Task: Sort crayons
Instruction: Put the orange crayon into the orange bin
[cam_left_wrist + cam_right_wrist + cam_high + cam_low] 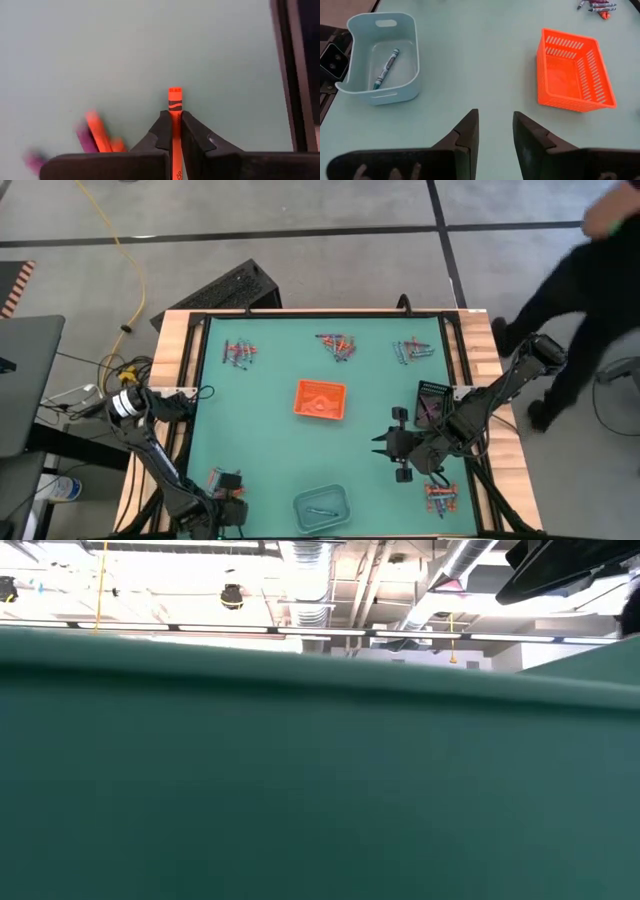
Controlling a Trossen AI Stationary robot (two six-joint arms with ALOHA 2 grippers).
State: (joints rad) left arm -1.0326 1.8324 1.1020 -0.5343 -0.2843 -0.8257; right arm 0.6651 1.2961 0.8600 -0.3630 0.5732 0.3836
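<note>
A green mat (pixel 270 430) covers the table, framed by pale wooden edges (pixel 175 330). Around it lies a grey floor crossed by dark lines, with a yellow cable (pixel 120 250) trailing at the far left. A person in dark clothing (pixel 590 290) stands beside the far right corner. From the low view the mat fills nearly everything, with ceiling ducts and lights (pixel 300 560) above it.

The crayons lie in 5 small heaps: 3 along the far edge, at left (pixel 240 354), middle (pixel 337 344) and right (pixel 412 349), one at the near left (pixel 222 479) and one at the near right (pixel 441 495). An orange tray (pixel 320 399) sits empty near the centre of the mat. A blue-green tray (pixel 321 508) at the near edge holds 1 blue-grey crayon (pixel 387 68). A black tray (pixel 432 402) sits at the right edge, under the right arm.

The left gripper (pixel 173 129) is low at the near left heap, its fingers closed on an orange-red crayon (pixel 175 102) that sticks out past the tips; more orange and purple sticks (pixel 95 135) lie just beside it. The right gripper (pixel 385 447) hovers right of centre, between the orange and blue-green trays, fingers parted and holding nothing.
</note>
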